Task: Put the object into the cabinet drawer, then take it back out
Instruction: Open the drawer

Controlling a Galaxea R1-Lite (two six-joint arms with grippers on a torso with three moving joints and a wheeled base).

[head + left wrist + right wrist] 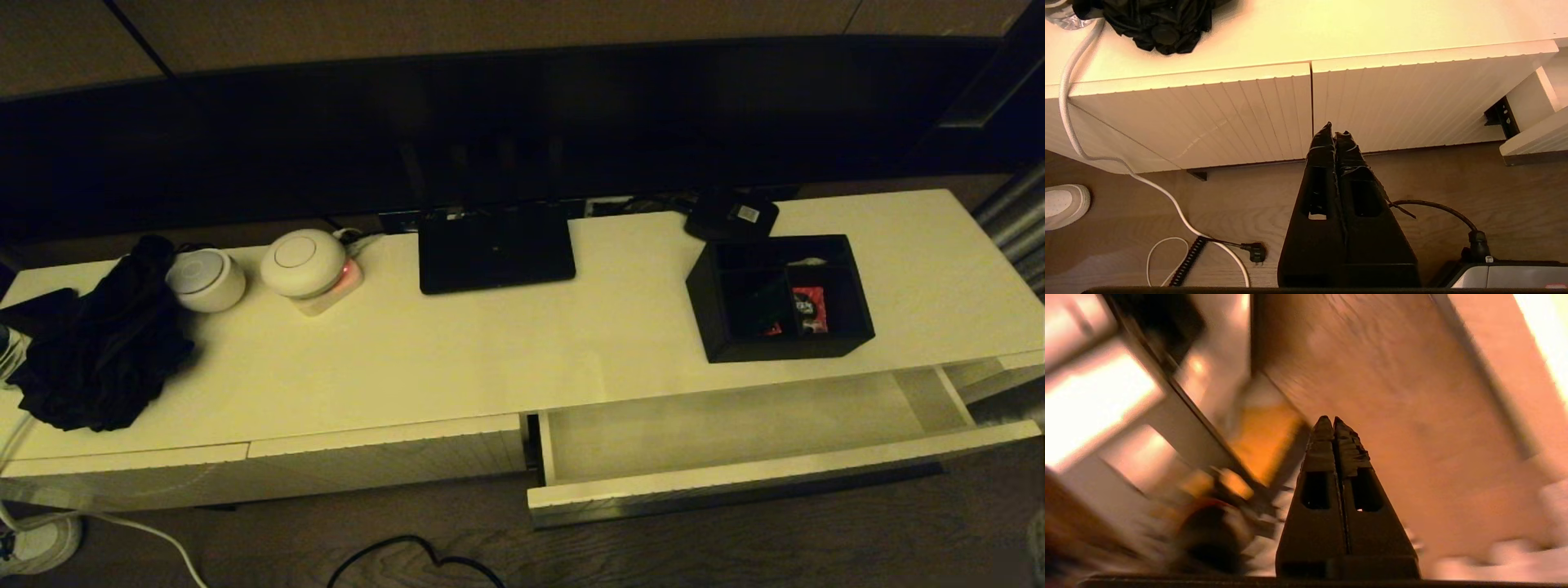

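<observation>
One organiser box (780, 298) on cabinet; one drawer (735, 433) open; both grippers' jaws pressed together.

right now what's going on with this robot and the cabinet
Nothing is being held at the moment. The black organiser box sits on the cabinet top, just behind the open drawer, which is empty. The right gripper is shut with nothing in it and appears away from the cabinet, out of the head view. The left gripper is shut too, parked low in front of the closed ribbed drawer fronts.
</observation>
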